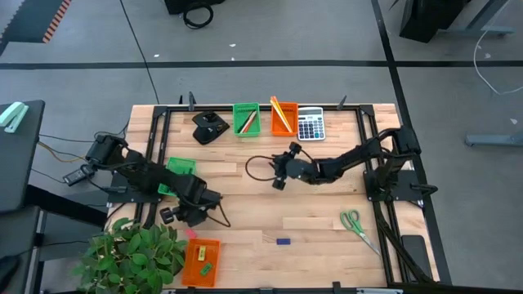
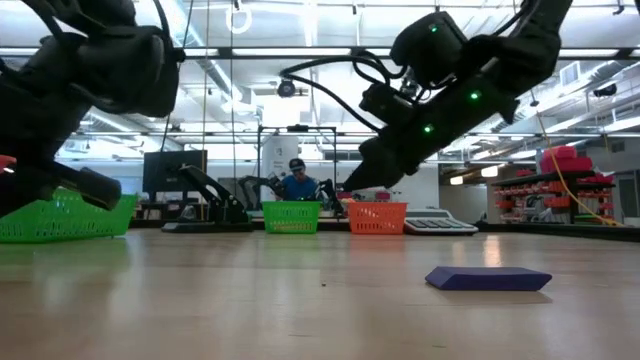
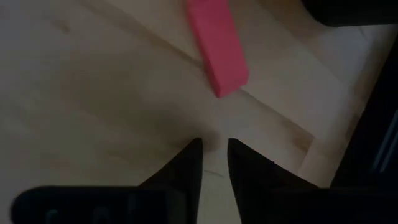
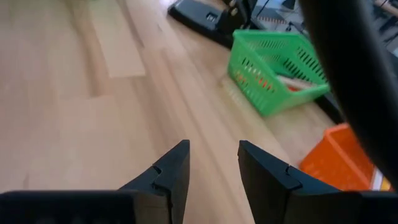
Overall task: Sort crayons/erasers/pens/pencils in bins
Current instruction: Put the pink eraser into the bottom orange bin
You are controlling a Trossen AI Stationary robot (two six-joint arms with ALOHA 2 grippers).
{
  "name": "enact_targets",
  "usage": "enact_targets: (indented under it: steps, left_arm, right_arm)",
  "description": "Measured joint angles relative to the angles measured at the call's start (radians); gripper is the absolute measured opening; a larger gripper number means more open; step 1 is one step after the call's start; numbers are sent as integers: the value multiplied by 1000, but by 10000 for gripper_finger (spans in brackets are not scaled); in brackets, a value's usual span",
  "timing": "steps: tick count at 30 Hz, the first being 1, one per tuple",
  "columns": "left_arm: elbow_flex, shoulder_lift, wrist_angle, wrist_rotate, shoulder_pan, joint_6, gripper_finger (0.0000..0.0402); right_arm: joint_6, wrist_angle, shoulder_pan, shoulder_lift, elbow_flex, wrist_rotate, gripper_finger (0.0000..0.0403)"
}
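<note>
A pink eraser (image 3: 219,46) lies flat on the wooden table, just beyond the fingertips of my left gripper (image 3: 214,148). That gripper points steeply down with a narrow gap and nothing between its fingers. In the high view the eraser (image 1: 193,233) lies beside the near orange bin (image 1: 190,271), which holds small erasers. A blue eraser (image 2: 488,278) rests flat near the table's front. My right gripper (image 4: 213,152) hovers open and empty over the table's middle (image 1: 278,178), facing the far green bin (image 4: 277,68) and far orange bin (image 4: 339,158).
A second green bin (image 1: 181,167) stands by the left arm. At the far edge sit a calculator (image 1: 310,124) and a black object (image 1: 209,128). Green-handled scissors (image 1: 354,222) lie at the right, a leafy plant (image 1: 131,253) at the near left corner. A person (image 2: 296,180) shows beyond the table.
</note>
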State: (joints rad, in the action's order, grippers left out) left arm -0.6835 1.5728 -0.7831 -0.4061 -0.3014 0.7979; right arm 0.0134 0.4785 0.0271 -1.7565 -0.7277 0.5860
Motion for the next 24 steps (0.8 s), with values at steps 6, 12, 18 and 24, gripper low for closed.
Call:
enact_targets:
  steps: [6,12,18,24]
  left_arm:
    - [0,0,3,0,-39,-37,129]
    - [0,0,21,5,-105,-95,157]
    - [-21,3,51,11,-143,-276,161]
    - [-89,8,100,92,-186,-414,158]
  right_arm:
    - [73,91,-66,0,0,-61,142]
    - [113,133,-133,0,-1,-126,142]
    - [123,131,-169,0,-5,-180,142]
    - [148,126,-169,5,-5,-196,142]
